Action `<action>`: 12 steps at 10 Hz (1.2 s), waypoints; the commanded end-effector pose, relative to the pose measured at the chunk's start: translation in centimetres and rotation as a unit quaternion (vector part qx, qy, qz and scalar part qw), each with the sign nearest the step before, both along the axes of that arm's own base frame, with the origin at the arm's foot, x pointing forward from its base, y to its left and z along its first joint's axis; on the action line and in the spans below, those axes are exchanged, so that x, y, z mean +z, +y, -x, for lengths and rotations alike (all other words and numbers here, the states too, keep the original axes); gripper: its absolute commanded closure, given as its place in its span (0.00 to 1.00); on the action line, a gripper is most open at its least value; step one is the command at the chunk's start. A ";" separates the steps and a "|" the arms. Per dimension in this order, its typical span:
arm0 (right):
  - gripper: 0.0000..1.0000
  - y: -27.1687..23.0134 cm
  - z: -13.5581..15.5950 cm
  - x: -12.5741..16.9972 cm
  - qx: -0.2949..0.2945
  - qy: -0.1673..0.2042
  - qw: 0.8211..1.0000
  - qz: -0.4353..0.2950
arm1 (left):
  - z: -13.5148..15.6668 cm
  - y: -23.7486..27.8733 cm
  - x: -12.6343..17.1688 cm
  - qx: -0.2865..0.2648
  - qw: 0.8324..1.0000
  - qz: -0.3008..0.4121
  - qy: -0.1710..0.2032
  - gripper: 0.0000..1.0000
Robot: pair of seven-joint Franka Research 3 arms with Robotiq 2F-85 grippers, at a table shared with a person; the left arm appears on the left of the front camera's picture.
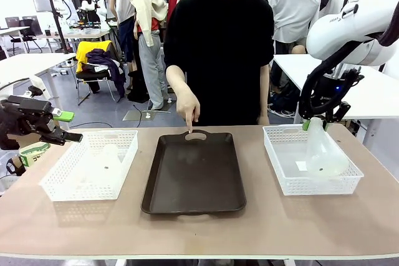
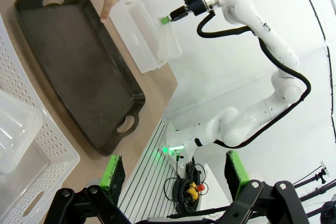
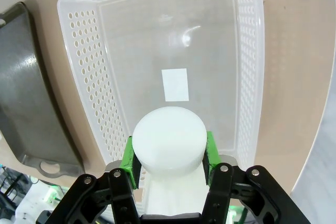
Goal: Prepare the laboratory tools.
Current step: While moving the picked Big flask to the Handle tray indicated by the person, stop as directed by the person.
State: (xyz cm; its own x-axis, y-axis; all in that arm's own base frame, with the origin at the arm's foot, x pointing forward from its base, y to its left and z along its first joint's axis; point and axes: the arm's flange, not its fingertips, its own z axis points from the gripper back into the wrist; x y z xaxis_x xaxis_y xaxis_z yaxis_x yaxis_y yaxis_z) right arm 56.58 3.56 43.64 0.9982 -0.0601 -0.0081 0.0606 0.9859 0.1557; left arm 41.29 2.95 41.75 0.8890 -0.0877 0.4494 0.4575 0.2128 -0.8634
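Observation:
My right gripper [image 1: 315, 123] is shut on the neck of a frosted white conical flask [image 1: 324, 154], which stands inside the right white mesh basket [image 1: 280, 175]. In the right wrist view the flask [image 3: 168, 142] sits clamped between the green pads [image 3: 128, 156] of this gripper [image 3: 168, 156]. A second flask [image 1: 109, 159] rests inside the left mesh basket [image 1: 62, 182], and its edge shows as a flask [image 2: 16, 132] in the left wrist view. My left gripper [image 1: 59, 126] stands open and empty above the table's left end, its fingers [image 2: 113, 174] wide apart.
A dark brown tray [image 1: 193, 179] with handles lies in the middle of the table between the baskets. The person stands at the far side, one hand [image 1: 189, 113] pointing a finger down at the tray's far handle. Bare tabletop runs along the near edge.

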 end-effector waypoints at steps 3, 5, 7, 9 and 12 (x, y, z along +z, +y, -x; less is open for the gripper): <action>1.00 0.0 0.0 0.1 -0.002 -0.001 1.000 0.000 | 0.0 0.1 0.2 -0.002 1.000 0.007 -0.008 0.00; 1.00 0.4 0.9 1.7 0.005 -0.021 1.000 0.017 | 0.0 0.1 0.2 -0.002 1.000 0.007 -0.008 0.00; 1.00 2.0 1.9 5.1 0.032 -0.063 0.997 0.042 | 0.0 0.1 0.2 -0.002 1.000 0.007 -0.008 0.00; 1.00 4.2 2.3 8.4 0.060 -0.104 0.991 0.053 | 0.0 0.1 0.2 -0.002 1.000 0.007 -0.008 0.00; 1.00 11.3 2.7 13.0 0.135 -0.164 0.976 0.045 | 0.0 0.1 0.2 -0.002 1.000 0.007 -0.008 0.00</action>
